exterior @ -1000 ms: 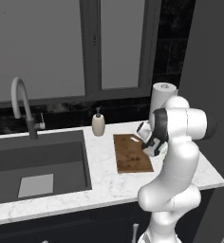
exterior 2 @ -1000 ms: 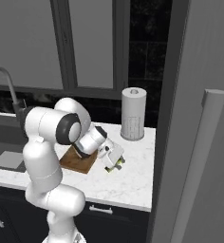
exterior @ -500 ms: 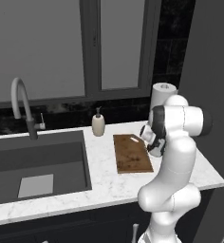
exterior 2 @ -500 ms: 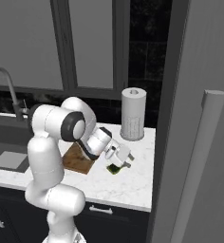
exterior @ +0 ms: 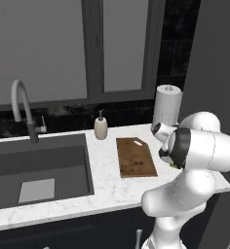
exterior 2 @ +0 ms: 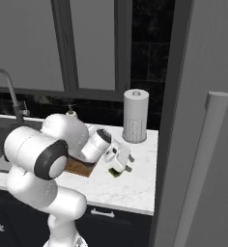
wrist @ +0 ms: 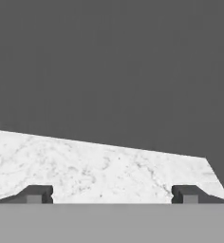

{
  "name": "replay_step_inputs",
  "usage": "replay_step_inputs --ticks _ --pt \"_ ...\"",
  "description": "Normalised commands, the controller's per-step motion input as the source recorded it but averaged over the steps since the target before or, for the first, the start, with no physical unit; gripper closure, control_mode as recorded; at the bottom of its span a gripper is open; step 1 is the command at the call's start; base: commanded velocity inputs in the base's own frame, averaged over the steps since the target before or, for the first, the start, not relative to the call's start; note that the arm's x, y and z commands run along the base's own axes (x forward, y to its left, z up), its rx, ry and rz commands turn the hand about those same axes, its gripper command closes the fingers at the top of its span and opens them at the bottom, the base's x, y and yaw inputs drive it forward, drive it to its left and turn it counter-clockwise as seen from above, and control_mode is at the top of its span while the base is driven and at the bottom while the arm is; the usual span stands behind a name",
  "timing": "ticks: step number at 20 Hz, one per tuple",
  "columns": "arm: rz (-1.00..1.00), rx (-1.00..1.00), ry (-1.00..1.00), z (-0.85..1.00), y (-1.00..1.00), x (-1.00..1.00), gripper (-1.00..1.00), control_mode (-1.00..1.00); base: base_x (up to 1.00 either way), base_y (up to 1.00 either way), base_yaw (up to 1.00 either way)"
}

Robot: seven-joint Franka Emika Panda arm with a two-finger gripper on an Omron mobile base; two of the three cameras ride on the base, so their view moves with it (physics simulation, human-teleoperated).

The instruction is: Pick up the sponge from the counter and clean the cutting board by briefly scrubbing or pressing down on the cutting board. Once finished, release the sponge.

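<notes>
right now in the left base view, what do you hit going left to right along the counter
faucet → sink basin → soap bottle → cutting board → paper towel roll; the robot's arm stands at the right end, in front of the counter

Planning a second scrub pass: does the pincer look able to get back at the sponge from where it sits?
Probably yes: the open pincer hangs just above the sponge on the counter, nothing between.
</notes>
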Motion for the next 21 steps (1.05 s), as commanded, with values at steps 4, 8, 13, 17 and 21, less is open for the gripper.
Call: replay_step_inputs --ticks 4,8,13,17,21 --pt "0.00 0.42 -0.01 1.00 0.16 -0.49 -1.00 -1.00 0.00 0.00 0.00" --pt "0.08 0.42 -0.03 1.00 0.32 -0.20 -1.00 -1.00 0.00 0.00 0.00" --pt "0.11 0.43 -0.08 1.00 0.56 -0.16 -1.00 -1.00 0.00 0.00 0.00" --pt "0.09 0.48 -0.23 0.95 0.55 -0.10 -1.00 -1.00 0.00 0.00 0.00" --pt "0.06 0.45 -0.49 0.51 0.60 -0.02 -1.00 -1.00 0.00 0.00 0.00"
